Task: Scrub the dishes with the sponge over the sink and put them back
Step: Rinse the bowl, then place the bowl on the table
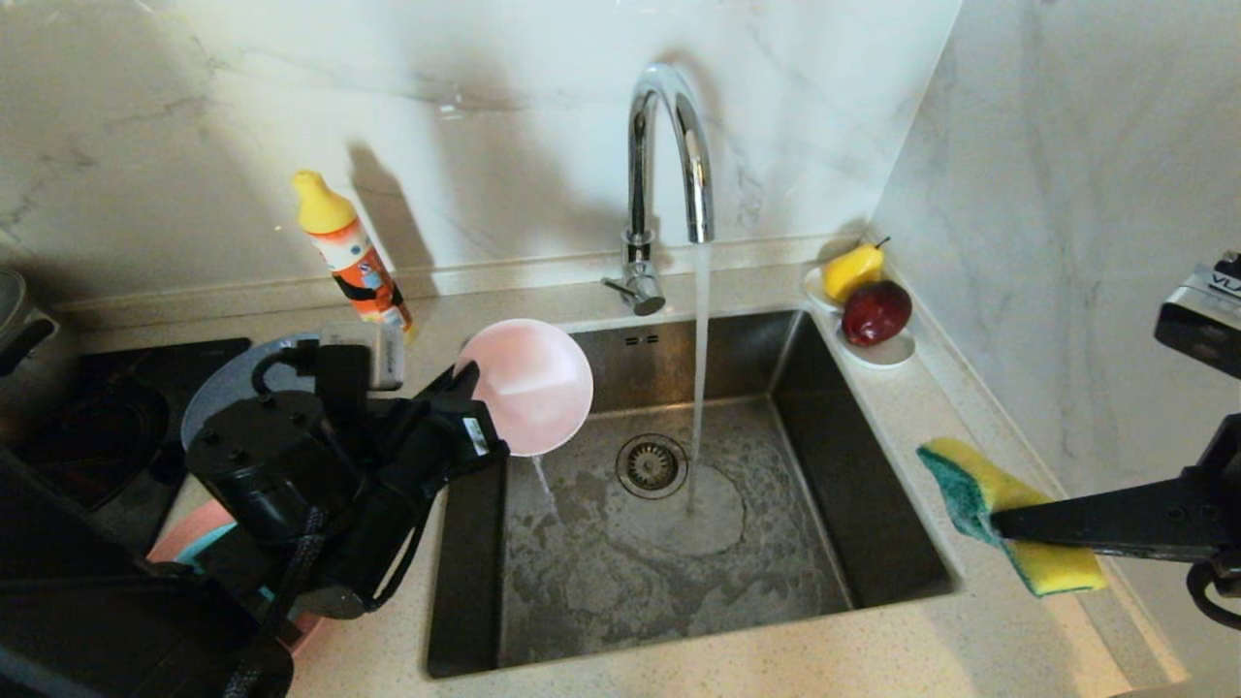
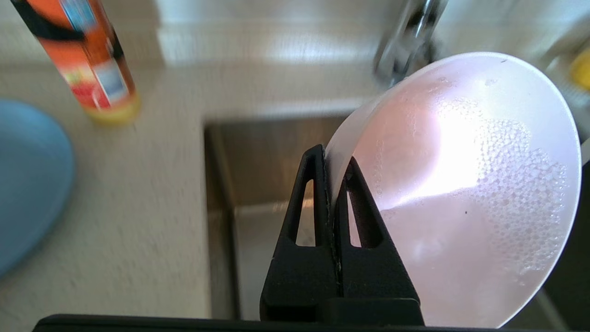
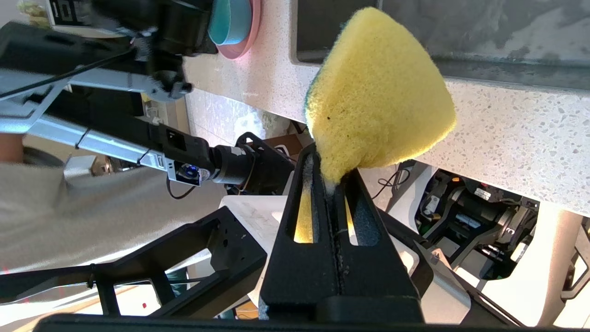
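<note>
My left gripper (image 1: pixel 470 383) (image 2: pixel 333 161) is shut on the rim of a pale pink-white bowl (image 1: pixel 531 388) (image 2: pixel 461 184). It holds the bowl tilted on edge over the back left corner of the steel sink (image 1: pixel 620 572). Suds cling inside the bowl and water trickles from it. Right of the sink, above the counter, my right gripper (image 1: pixel 999 525) (image 3: pixel 333 173) is shut on the bent yellow sponge (image 1: pixel 989 480) (image 3: pixel 378 92) with its green layer. A grey-blue plate (image 1: pixel 223 388) (image 2: pixel 27 184) lies on the left counter. A teal bowl (image 3: pixel 230 20) sits on a pink plate (image 3: pixel 251 27) nearer the front.
Water runs from the chrome faucet (image 1: pixel 669 145) into the basin near the drain (image 1: pixel 652 465). An orange soap bottle (image 1: pixel 354 257) stands behind the left counter. A small white dish (image 1: pixel 887 351) with a pear and a red apple sits at the back right. A stove (image 1: pixel 97 417) is far left.
</note>
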`<state>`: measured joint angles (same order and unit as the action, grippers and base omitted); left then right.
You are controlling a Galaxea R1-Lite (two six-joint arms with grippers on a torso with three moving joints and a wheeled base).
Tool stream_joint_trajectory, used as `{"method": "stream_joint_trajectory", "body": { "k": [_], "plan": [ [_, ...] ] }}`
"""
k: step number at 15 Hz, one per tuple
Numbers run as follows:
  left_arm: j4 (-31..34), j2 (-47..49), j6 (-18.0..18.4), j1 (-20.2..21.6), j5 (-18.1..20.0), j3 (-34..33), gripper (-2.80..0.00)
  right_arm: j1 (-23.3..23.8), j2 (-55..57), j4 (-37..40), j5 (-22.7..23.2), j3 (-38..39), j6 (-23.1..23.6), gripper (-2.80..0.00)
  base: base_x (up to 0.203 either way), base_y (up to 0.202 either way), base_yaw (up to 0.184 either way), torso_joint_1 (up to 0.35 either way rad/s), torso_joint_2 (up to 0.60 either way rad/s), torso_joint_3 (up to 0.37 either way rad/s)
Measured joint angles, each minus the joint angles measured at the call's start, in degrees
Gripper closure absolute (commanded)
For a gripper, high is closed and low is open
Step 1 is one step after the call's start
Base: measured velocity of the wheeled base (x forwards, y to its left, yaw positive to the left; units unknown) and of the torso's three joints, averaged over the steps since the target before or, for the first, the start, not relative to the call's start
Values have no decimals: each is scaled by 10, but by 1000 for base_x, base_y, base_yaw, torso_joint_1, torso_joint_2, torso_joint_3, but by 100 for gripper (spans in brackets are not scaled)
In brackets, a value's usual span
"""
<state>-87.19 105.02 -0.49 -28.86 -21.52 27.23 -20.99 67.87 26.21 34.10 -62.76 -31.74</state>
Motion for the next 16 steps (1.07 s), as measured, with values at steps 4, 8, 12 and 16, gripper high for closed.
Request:
{"method": "stream_joint_trajectory", "body": {
  "k": [4, 8, 12, 16],
  "plan": [
    [0, -20, 1, 10, 13, -5, 0, 0, 2, 0, 0, -1, 0, 0, 0, 0, 0, 0, 0, 0],
    [0, -37, 0, 11, 19, -5, 0, 0, 2, 0, 0, -5, 0, 0, 0, 0, 0, 0, 0, 0],
    [0, -72, 0, 12, 29, 2, 0, 0, 2, 0, 0, -2, 0, 0, 0, 0, 0, 0, 0, 0],
    [0, -101, 2, 12, 48, 17, 0, 0, 4, 0, 3, 2, 0, 0, 0, 0, 0, 0, 0, 0]
  ]
}}
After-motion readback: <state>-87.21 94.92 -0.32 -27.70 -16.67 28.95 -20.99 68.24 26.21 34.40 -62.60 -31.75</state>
